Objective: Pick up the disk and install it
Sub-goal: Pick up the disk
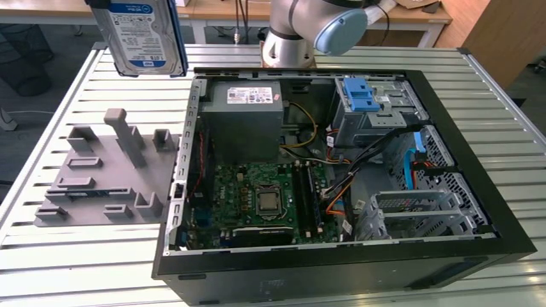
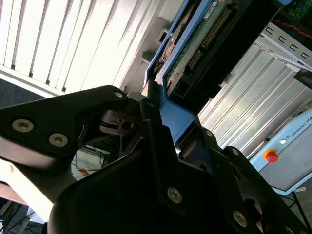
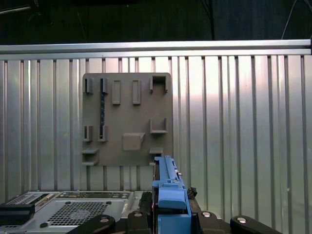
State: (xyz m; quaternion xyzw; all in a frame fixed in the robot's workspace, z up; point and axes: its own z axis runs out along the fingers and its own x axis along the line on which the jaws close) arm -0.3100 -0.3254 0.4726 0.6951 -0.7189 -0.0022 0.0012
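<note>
Disk (image 1: 140, 32) with white-and-blue label, gripped in hand (image 2: 168, 114), aloft over slatted table (image 1: 85, 256)

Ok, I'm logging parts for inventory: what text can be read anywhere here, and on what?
Label on the disk: print too small to read.
Sticker on the power supply: too small to read.
Grey box with a red button, second wrist view: a maker's name only, left unquoted.
Nothing else legible.

The arm (image 1: 328, 25) stands at twelve o'clock in the exterior view, grey joint bent; its gripper (image 2: 173, 117) grips the disk (image 1: 143, 35), black fingers clamped on the blue bracket.
</note>
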